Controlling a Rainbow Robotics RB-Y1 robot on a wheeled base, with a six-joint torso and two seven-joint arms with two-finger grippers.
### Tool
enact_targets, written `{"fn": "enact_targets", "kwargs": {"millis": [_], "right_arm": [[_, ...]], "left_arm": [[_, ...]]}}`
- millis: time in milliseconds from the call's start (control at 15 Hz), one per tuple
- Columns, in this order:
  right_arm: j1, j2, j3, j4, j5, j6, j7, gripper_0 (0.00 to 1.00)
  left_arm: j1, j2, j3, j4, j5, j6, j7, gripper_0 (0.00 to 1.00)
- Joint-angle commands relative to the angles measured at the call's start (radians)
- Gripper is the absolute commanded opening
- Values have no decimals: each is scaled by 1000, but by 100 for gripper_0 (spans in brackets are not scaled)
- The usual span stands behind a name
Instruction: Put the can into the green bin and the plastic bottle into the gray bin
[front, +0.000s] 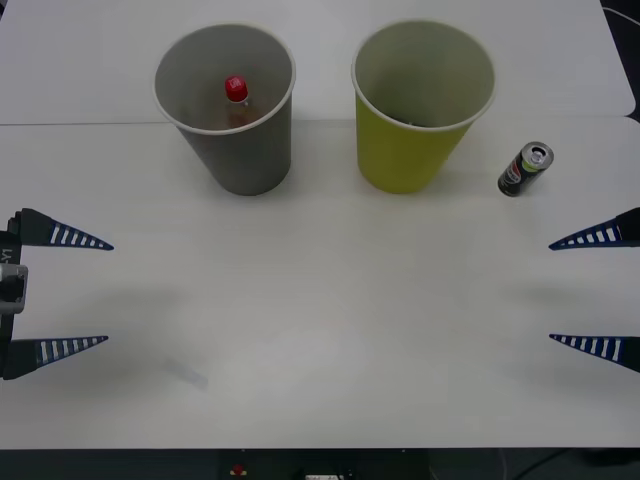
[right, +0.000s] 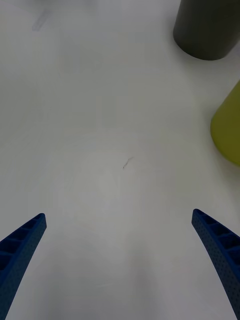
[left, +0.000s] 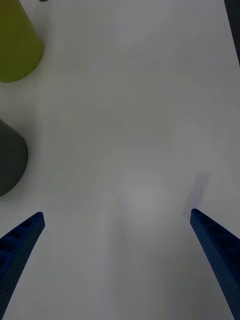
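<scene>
1. My left hand (front: 108, 291) hangs over the white table (front: 320, 330), nearer to me than the gray bin (front: 240, 150) and off to that bin's left, its two blue fingers (front: 70, 238) spread wide and holding nothing
2. My right hand (front: 550, 292) hangs on the far side of the green bin (front: 410, 150) from the gray bin, nearer to me than the green bin, its fingers (front: 590, 237) also spread wide and empty
3. The gray bin stands upright on the table, just left of the green bin, the two apart
4. The plastic bottle (front: 237, 100) is inside the gray bin, red cap up, leaning toward the bin's back wall
5. The can (front: 525, 169) is on the table right of the green bin, near it but not touching, upright, with its silver top showing
6. From my right wrist, the gray bin's base (right: 207, 30) and the green bin's side (right: 227, 130) sit past my open fingers (right: 20, 245)
7. From my left wrist, the green bin (left: 17, 45) and the gray bin (left: 10, 157) sit beside bare table (left: 140, 125) beyond my fingers (left: 22, 240)
</scene>
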Motion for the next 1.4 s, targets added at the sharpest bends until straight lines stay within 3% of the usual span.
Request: {"fn": "enact_targets", "kwargs": {"millis": [67,400,533,933,1400], "right_arm": [[0,0,0,0,0,0,0,100],[17,-1,-8,4,-57,-2,14,100],[36,-1,-10,1,-88,51,14,100],[220,-10,22,-120,-117,441,-8,100],[317,-103,259,-177,-281,963,-2,100]], "left_arm": [[0,0,0,0,0,0,0,100],[0,0,0,0,0,0,0,100],[0,0,0,0,0,0,0,100],[0,0,0,0,0,0,0,100],[0,0,0,0,0,0,0,100]]}}
